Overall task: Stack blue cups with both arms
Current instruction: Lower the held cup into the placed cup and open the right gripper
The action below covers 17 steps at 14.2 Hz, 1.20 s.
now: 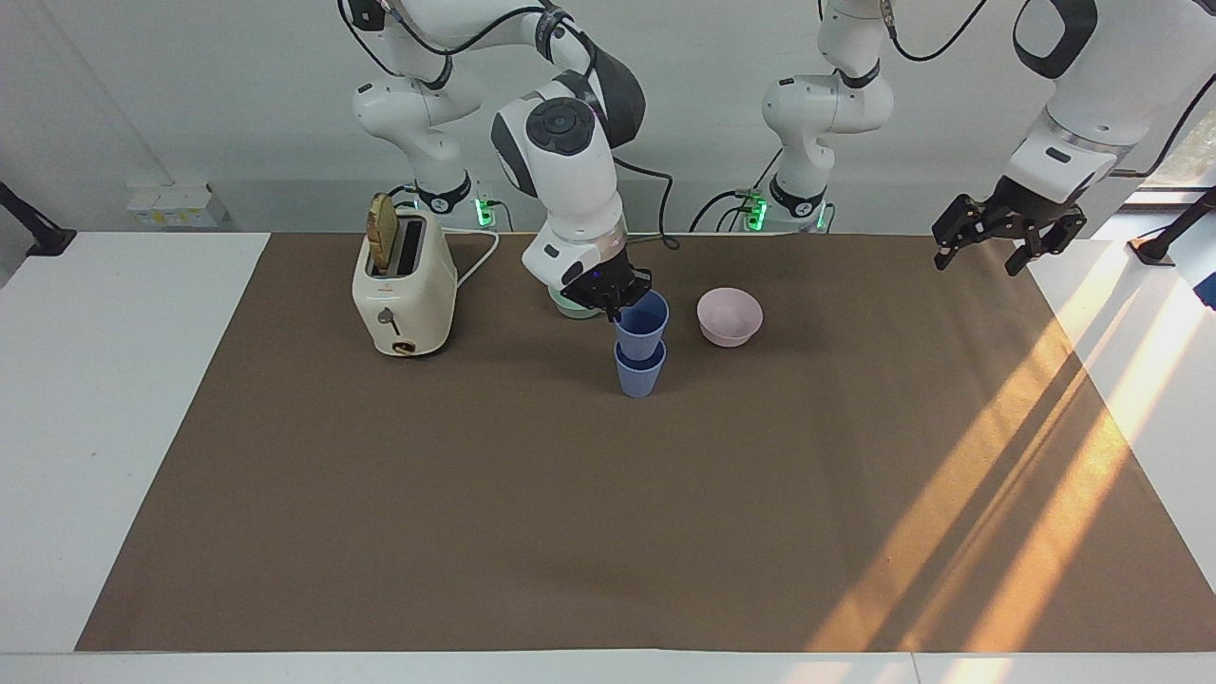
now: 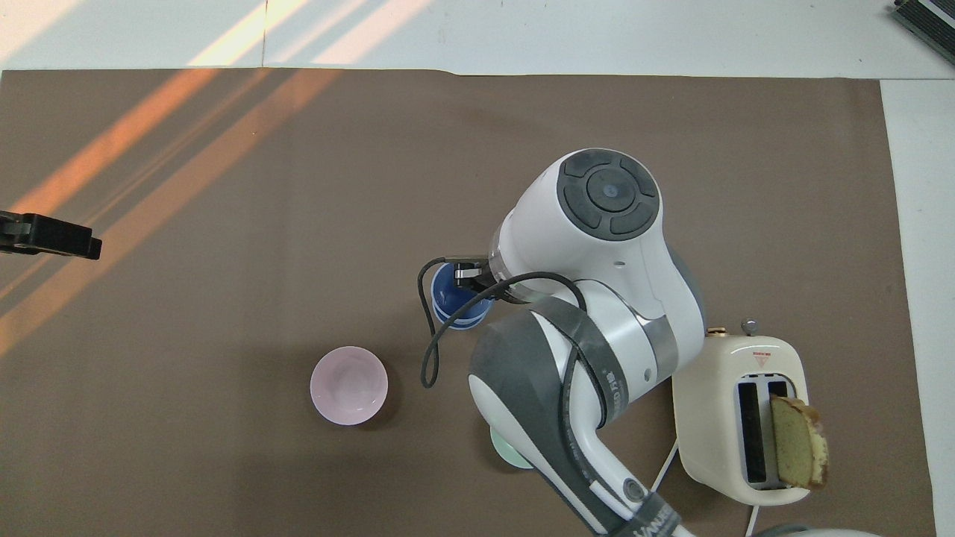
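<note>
Upper blue cup (image 1: 641, 321) sits partway inside the lower blue cup (image 1: 639, 372), which stands upright on the brown mat (image 1: 532, 494) near the pink bowl (image 1: 730, 316). My right gripper (image 1: 608, 302) is clamped on the upper cup's rim. My left gripper (image 1: 1005, 233) waits, fingers spread, over the mat's edge.

The stacked blue cups (image 1: 640, 353) are flanked by the pink bowl (image 1: 730, 316) and the right gripper (image 1: 608, 302). The toaster (image 1: 403, 285) stands to one side of the right arm's end. Brown mat (image 1: 589, 513) farther from the robots lies open.
</note>
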Each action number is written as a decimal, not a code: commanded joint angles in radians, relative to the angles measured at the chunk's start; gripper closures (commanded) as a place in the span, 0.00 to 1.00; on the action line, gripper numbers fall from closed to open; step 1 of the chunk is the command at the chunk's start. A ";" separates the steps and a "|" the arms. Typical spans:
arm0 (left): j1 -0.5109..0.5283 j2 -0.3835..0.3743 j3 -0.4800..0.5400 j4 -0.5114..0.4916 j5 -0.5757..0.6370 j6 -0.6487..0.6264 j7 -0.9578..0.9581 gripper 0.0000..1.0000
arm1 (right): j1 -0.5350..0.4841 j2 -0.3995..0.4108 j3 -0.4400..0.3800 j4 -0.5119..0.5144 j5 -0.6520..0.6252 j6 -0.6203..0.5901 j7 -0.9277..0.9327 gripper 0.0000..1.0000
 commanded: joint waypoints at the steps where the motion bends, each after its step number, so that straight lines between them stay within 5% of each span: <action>1: -0.002 -0.012 -0.002 -0.007 0.013 -0.001 -0.008 0.00 | -0.009 -0.017 0.005 -0.024 0.014 0.020 -0.002 1.00; 3: -0.002 -0.012 -0.002 -0.007 0.013 -0.001 -0.008 0.00 | -0.009 -0.015 0.005 -0.024 0.016 0.021 0.001 1.00; 4: -0.002 -0.012 -0.002 -0.007 0.013 -0.001 -0.008 0.00 | -0.010 -0.014 0.006 -0.023 0.016 0.026 0.001 0.79; 5: -0.002 -0.012 -0.002 -0.007 0.013 -0.001 -0.008 0.00 | -0.010 -0.014 0.005 -0.022 0.016 0.029 0.001 0.40; 10: -0.002 -0.012 -0.002 -0.007 0.013 0.001 -0.008 0.00 | -0.010 -0.014 0.005 -0.022 0.016 0.029 0.007 0.32; 14: -0.002 -0.012 -0.002 -0.007 0.013 0.001 -0.008 0.00 | -0.053 -0.021 0.002 -0.012 -0.002 -0.018 -0.002 0.00; 17: -0.002 -0.012 -0.002 -0.007 0.013 -0.001 -0.008 0.00 | -0.139 -0.053 -0.009 0.066 -0.004 -0.170 -0.079 0.00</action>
